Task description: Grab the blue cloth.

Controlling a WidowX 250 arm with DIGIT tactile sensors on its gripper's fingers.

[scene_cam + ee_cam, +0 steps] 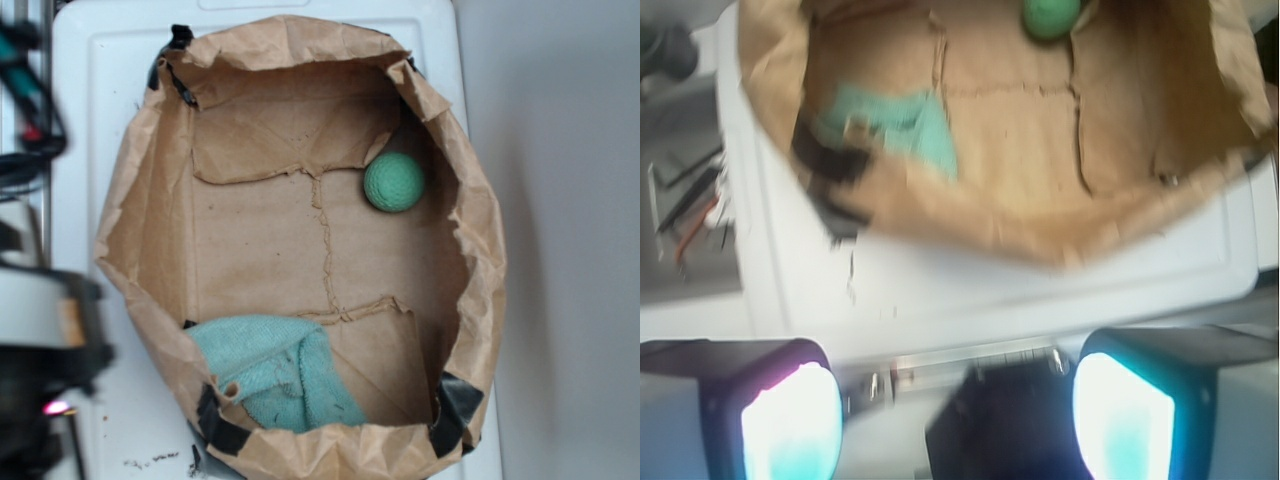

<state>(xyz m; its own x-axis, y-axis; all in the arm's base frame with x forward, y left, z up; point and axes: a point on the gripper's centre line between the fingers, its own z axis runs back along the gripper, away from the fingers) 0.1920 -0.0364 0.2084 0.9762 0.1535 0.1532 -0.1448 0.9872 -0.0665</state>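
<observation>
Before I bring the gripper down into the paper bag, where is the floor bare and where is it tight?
The widest bare floor is mid-bag, between the green ball at the far-right wall and the blue cloth in the near-left corner of the paper bag. The near-right floor beside the cloth is bare too. It is tight around the cloth against the crumpled walls. The gripper is open, outside the bag.

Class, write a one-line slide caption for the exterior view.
Crumpled teal terry cloth and round green textured ball lie apart inside a brown paper-lined bin.
</observation>
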